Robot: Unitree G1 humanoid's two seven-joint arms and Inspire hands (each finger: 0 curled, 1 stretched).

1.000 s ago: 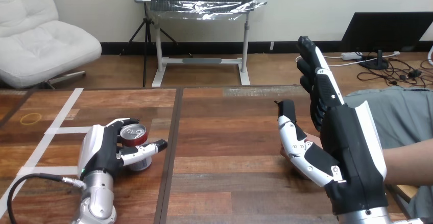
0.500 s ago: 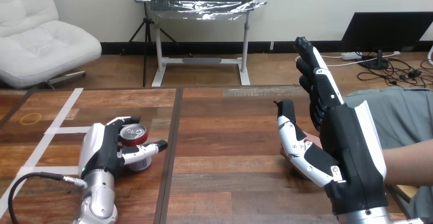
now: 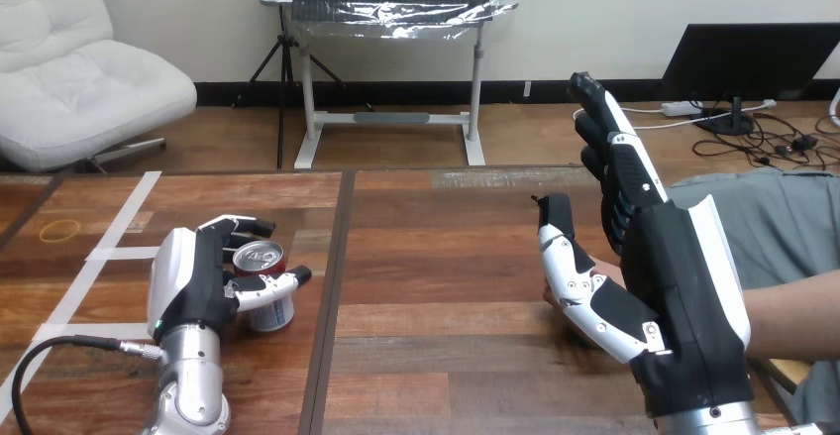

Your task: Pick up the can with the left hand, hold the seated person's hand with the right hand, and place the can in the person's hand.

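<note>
A red can with a silver top stands upright on the wooden table at the left. My left hand wraps it: the fingers arch round its far side and the thumb lies across its near side. At the right my right hand is raised on edge, open, with its fingers straight and pointing up and away. The person's forearm reaches in from the right behind it. A little of the person's hand shows between my thumb and palm; the rest is hidden, and I cannot tell whether the two touch.
White tape lines and a yellow rubber band lie on the table's left part. A dark seam runs between the two tabletops. The person's lap borders the table's right side.
My left hand has shifted slightly left and turned, its fingers rising over the can's far side and the thumb drawing in against the can. The right hand and the person's arm have stayed in place.
</note>
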